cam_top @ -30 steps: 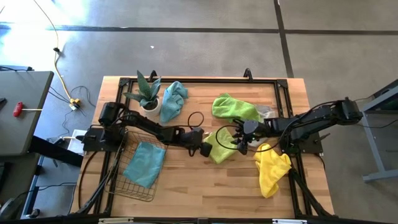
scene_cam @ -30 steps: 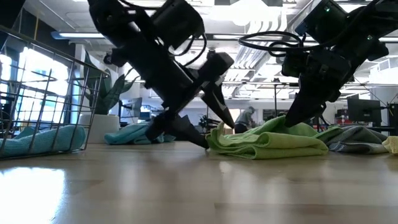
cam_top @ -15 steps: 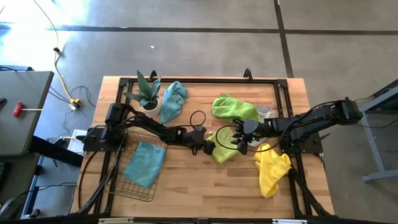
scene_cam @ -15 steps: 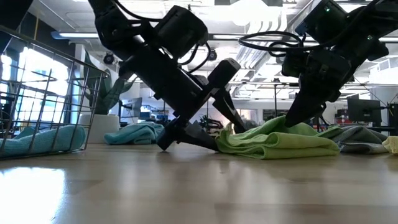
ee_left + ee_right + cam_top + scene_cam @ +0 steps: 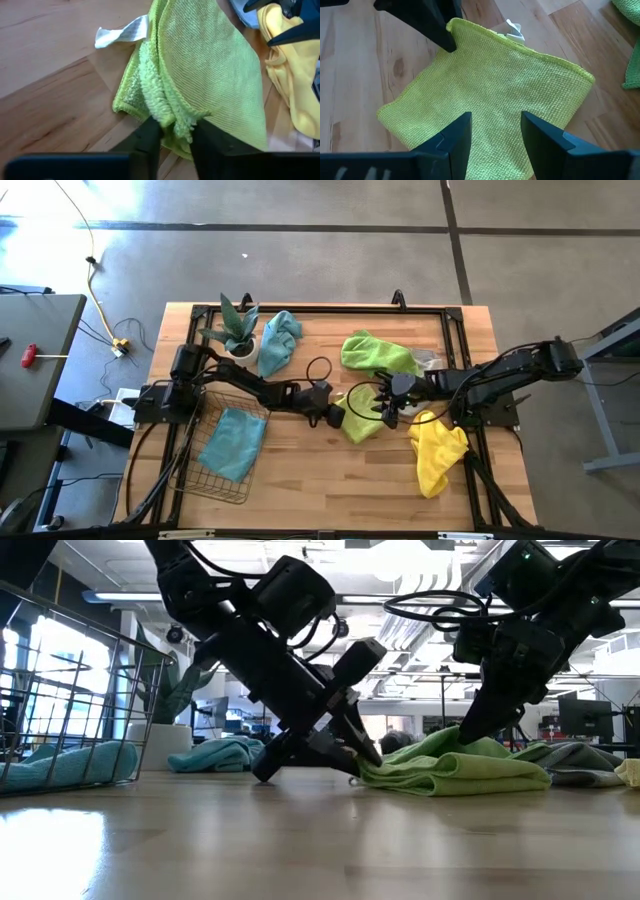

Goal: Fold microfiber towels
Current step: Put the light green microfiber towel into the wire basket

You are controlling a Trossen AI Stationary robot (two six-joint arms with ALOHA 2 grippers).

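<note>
A lime green towel (image 5: 358,420) lies folded over near the table's middle, several layers showing at its left edge. My left gripper (image 5: 335,417) comes from the left and is shut on that edge. My right gripper (image 5: 385,409) stands over the towel's right part, open, its fingers down at the cloth (image 5: 490,85). A white label (image 5: 120,35) sticks out at the towel's far corner. In the low view the towel (image 5: 450,770) lies flat on the table between the two grippers. My left gripper pinches the towel's bunched left edge (image 5: 171,119) between its two fingers (image 5: 150,136), several layers together. The fingers slant down from the table's left. The towel lies on the table, slack. My right gripper's spread fingers (image 5: 462,132) come from above to the towel's top layer (image 5: 470,740) near its right side; I cannot tell whether they press it.
A yellow towel (image 5: 437,452) lies near the right. A second lime towel (image 5: 375,352) and a grey one (image 5: 426,360) lie behind. A teal towel (image 5: 280,340) and a potted plant (image 5: 235,330) stand at the far left. The wire basket (image 5: 205,465) holds another teal towel (image 5: 235,442).
My left gripper has moved toward the table's right, reached the lime towel's left edge and shut on it. That edge has been pushed a little to the right and bunched; the towel's right part under my right gripper has also shifted a little to the right.
</note>
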